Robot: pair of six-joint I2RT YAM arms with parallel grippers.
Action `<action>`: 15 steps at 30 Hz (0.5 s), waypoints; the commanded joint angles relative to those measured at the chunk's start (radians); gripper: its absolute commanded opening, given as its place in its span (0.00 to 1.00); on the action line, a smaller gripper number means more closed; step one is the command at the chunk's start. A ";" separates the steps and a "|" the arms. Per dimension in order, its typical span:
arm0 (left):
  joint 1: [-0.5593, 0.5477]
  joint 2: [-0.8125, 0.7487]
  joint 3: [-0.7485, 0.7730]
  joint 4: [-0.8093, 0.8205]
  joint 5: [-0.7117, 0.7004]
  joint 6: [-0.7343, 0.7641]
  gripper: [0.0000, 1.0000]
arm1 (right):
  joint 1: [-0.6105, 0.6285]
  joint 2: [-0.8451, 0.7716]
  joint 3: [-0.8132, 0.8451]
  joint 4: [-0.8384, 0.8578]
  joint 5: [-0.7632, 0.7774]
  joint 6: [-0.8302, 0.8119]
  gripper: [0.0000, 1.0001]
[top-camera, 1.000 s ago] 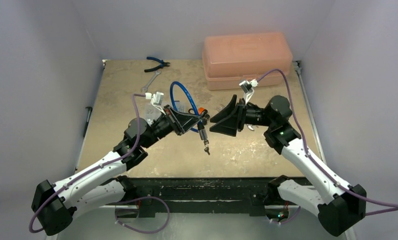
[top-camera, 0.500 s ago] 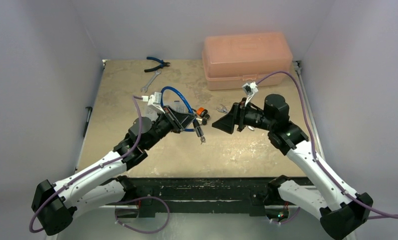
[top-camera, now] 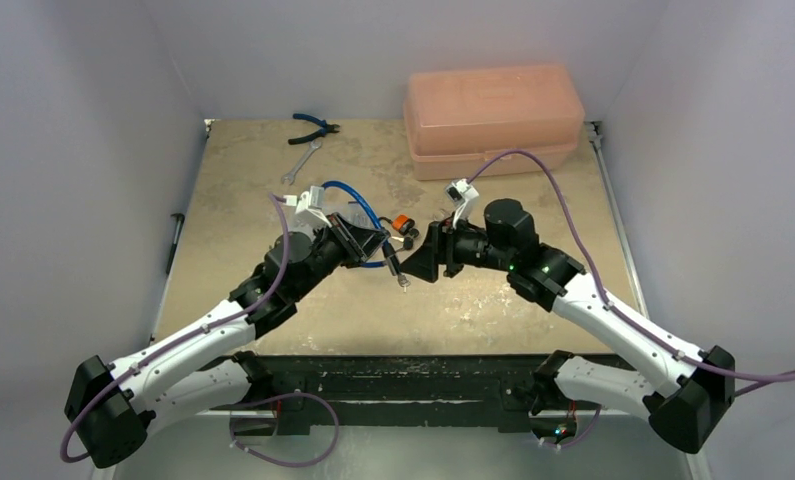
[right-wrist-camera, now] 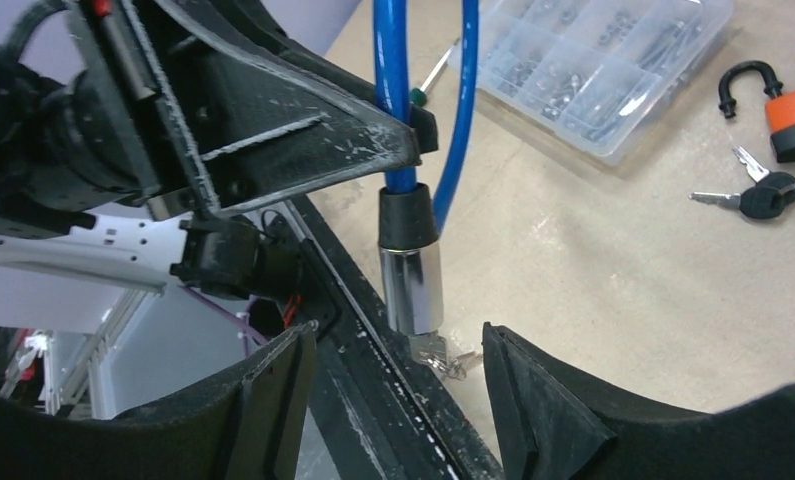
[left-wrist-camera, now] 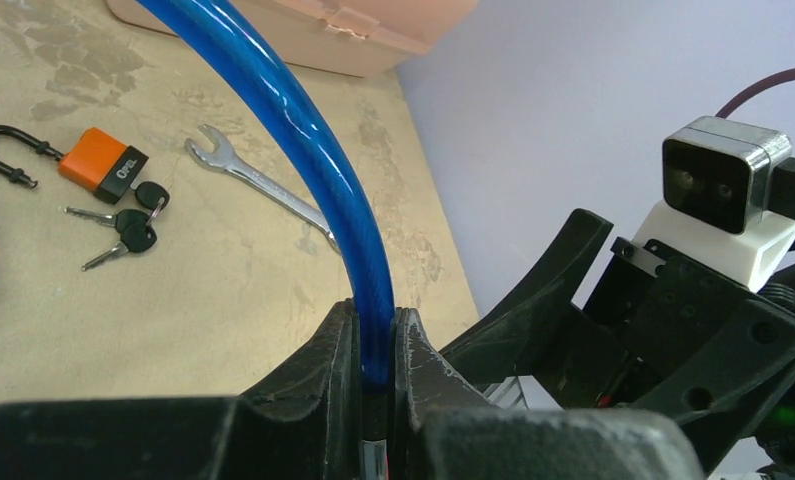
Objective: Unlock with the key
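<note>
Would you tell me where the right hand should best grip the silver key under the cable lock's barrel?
On the silver key head sticking out beneath the hanging barrel, coming in level from the side; the left hand holds the cable above.

Case at the far right of the table, pliers far left, wrench before them, padlock mid-table, keys beside it, cable to its left.

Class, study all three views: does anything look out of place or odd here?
The orange padlock lies with its shackle already swung open, the key at its base, while the left gripper clamps a blue cable lock and the open right gripper faces that.
</note>
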 commanded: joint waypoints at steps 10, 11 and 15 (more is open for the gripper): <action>-0.002 0.007 0.074 0.021 -0.036 -0.022 0.00 | 0.102 0.099 0.093 0.009 0.147 -0.031 0.64; -0.003 0.008 0.075 0.020 -0.036 -0.022 0.00 | 0.107 0.110 0.094 0.014 0.148 -0.030 0.64; -0.002 0.006 0.076 0.017 -0.034 -0.023 0.00 | 0.121 0.138 0.098 0.025 0.157 -0.026 0.61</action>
